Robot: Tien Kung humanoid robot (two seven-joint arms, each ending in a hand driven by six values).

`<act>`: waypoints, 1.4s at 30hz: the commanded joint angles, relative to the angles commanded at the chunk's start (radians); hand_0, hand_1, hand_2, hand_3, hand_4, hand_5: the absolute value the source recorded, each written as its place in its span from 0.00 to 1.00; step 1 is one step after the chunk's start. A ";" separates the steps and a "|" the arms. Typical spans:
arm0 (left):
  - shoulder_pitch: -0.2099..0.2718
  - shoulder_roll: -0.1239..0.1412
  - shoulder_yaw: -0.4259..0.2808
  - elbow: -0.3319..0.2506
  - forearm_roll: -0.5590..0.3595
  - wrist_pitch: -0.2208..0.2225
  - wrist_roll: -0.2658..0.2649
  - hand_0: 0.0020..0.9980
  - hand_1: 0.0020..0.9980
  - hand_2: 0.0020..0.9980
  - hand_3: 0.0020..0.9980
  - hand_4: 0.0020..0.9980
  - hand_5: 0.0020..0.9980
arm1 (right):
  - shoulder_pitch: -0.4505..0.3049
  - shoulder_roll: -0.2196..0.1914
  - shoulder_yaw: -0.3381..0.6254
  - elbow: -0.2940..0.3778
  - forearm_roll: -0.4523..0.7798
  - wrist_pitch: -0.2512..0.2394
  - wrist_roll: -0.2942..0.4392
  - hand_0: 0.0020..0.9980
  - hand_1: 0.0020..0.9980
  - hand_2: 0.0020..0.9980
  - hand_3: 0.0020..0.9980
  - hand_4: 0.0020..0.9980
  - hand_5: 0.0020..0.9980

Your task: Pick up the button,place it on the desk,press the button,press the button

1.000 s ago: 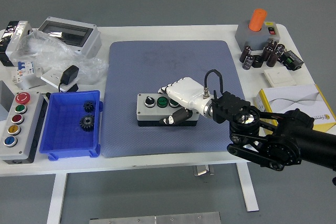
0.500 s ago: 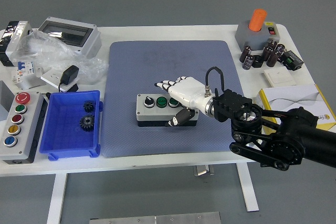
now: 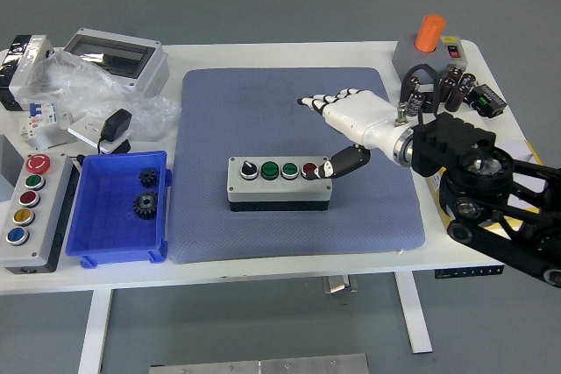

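Observation:
A grey button box [image 3: 279,182] lies on the blue mat [image 3: 289,111] near its front. Its top carries a black selector knob, two green buttons and a red button. My right hand [image 3: 337,124] hovers above and to the right of the box, white fingers [image 3: 317,100] stretched out toward the mat's middle. Its dark thumb [image 3: 340,163] points down to the box's right end, close to the red button. The hand holds nothing. The left arm is out of sight.
A blue bin [image 3: 118,208] with two gears sits left of the mat, beside a second button panel [image 3: 26,208]. Plastic bags, an adapter and a grey enclosure [image 3: 114,57] fill the back left. Capacitors [image 3: 438,94], an orange-topped block [image 3: 428,41] and a white box [image 3: 495,168] stand right.
My right hand has lifted off the button box and drawn back up and to the right, uncovering the red button. The box has stayed put.

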 joint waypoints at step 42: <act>-0.008 0.004 -0.055 -0.001 0.043 -0.008 0.031 0.60 0.58 0.56 0.56 0.10 0.00 | 0.100 0.058 -0.114 -0.004 0.430 0.217 -0.132 0.56 0.53 0.32 1.00 0.21 0.04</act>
